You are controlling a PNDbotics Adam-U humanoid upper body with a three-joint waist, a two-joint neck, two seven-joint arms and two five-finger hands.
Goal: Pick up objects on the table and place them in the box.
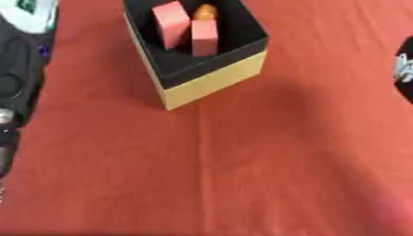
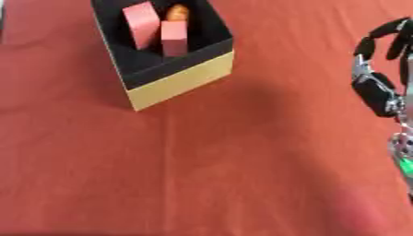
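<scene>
The right hand (image 2: 386, 69) is hanging relaxed and empty; it should be staying clear of the box (image 1: 211, 76) holding two pink blocks (image 1: 171, 24).

The box (image 1: 211, 76) stands at the far middle of the counter (image 1: 242, 175), holding two blocks (image 1: 171, 24) side by side with a small rounded thing (image 1: 205, 11) behind them
</scene>
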